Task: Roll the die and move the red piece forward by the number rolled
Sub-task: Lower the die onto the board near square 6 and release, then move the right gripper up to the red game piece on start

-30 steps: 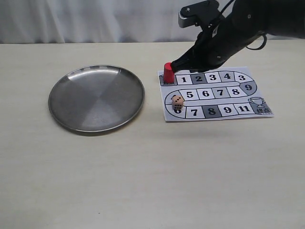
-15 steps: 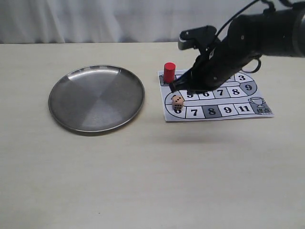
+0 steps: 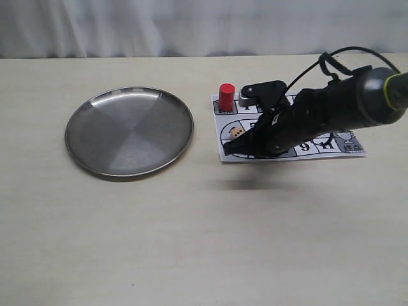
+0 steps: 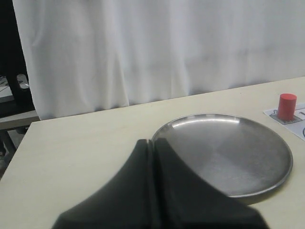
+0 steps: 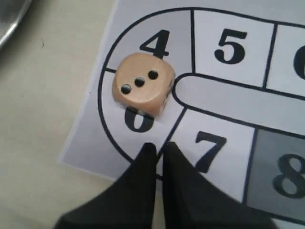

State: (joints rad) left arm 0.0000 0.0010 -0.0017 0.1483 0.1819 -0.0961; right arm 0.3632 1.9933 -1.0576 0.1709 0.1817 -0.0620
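Nearest the camera lies bare table [image 3: 191,242], and just past it the right gripper [image 3: 225,151] hangs low at the near edge of the board [image 5: 224,102], its fingers pressed together with only a slit between them, holding nothing. The arm reaches in from the right, forearm stretched low and nearly flat across the numbered squares, wrist tipped down toward the board's left end. Just beyond the tips sits the die [image 5: 142,88], flat on the bend between squares 4 and 6, three pips up. The step in hand looks like fetching the die. To do it well the fingers must spread before they advance, straddle two opposite faces squarely and close gently, since shut tips would only nudge the cube and slide the paper. Farther back the red piece [image 3: 226,96] stands upright on the board's far left corner, well clear of the arm. The steel plate [image 3: 127,131] lies left of the board. The left gripper [image 4: 151,143], also closed and empty, waits raised on the near side of the plate.
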